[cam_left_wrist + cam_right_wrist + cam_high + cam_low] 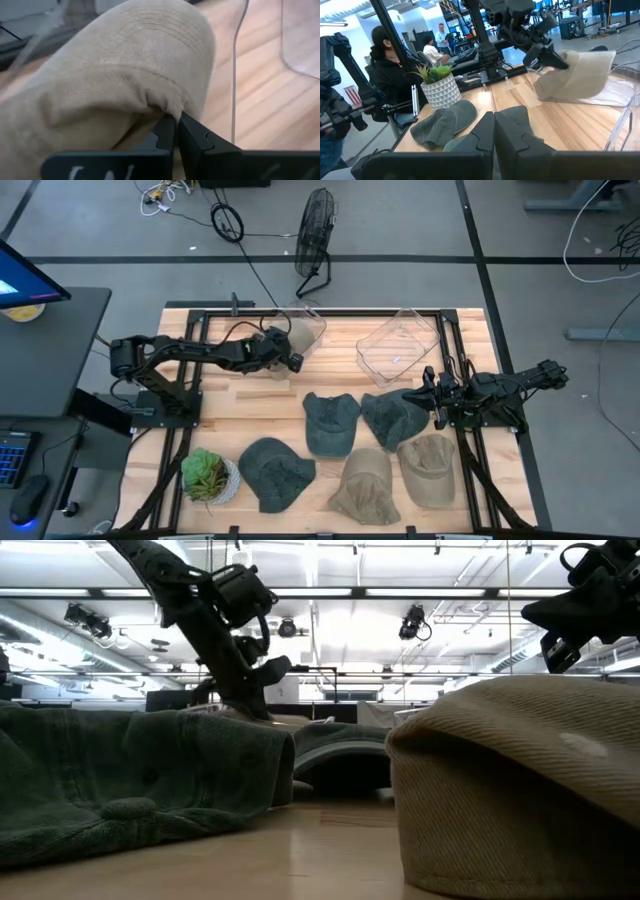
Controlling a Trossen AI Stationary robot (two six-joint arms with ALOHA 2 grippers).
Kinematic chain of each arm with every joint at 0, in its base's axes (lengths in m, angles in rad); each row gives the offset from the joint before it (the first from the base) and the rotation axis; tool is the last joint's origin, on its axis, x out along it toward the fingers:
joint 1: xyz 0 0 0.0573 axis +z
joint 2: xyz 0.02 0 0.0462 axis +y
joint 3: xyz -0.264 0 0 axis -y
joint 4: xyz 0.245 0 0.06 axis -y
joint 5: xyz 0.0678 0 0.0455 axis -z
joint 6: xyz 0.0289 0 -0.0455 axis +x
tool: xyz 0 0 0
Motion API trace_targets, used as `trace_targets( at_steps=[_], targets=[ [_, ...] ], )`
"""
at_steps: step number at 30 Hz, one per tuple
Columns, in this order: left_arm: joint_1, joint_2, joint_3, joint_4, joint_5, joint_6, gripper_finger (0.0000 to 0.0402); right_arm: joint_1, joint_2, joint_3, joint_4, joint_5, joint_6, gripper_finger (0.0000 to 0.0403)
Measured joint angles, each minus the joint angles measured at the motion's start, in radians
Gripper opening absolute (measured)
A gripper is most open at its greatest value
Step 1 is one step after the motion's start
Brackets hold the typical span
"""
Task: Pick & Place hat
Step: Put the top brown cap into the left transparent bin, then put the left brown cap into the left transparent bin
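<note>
A beige hat fills my left wrist view. My left gripper is shut on it beside the left clear bin; the high view shows gripper and hat there. From the right wrist view the hat hangs under the left arm. My right gripper, shut and touching nothing, hovers at the table's right side next to a dark green hat. Further hats lie flat on the table: two dark green and two tan. My left gripper pinches a raised fold of the beige hat's cloth between its two fingertips. The fingers slant down at it from the table's left side. The hat hangs below the fingers by the bin's rim; whether its lower edge rests on anything I cannot tell.
A second clear bin stands at the table's far right. A potted plant sits at the near left corner. Bare wood lies between the bins and the hats. People sit beyond the table; a fan stands on the floor.
</note>
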Motion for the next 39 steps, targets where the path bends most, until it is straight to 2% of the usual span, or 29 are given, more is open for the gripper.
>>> trace_targets(
  at_steps=[6, 10, 17, 22, 28, 34, 39],
  targets=[
    [0.048, 0.080, 0.001, 0.002, 0.081, 0.020, 0.0067, 0.000, 0.000, 0.000, 0.000, 0.000, 0.000, 0.0016],
    [0.059, 0.078, 0.000, -0.002, 0.127, 0.072, 0.0106, 0.000, 0.000, 0.000, 0.000, 0.000, 0.000, 0.0016],
    [0.034, -0.086, -0.001, -0.006, 0.142, 0.176, 0.0140, 0.000, 0.000, 0.000, 0.062, 0.001, -0.038, 0.0043],
    [0.021, -0.229, 0.000, 0.003, 0.140, 0.221, 0.0140, 0.000, 0.000, 0.000, 0.215, 0.000, -0.134, 0.0087],
    [-0.025, -0.313, 0.000, 0.016, 0.138, 0.329, 0.0132, 0.000, 0.026, 0.000, 0.305, -0.010, -0.160, 0.0143],
    [-0.070, -0.316, 0.000, 0.017, 0.138, 0.366, 0.0131, 0.000, 0.157, 0.035, 0.344, -0.019, -0.101, 0.0157],
    [-0.104, -0.325, -0.002, 0.060, 0.137, 0.449, 0.0131, 0.001, 0.375, 0.161, 0.344, -0.087, -0.051, 0.0157]
  ],
)
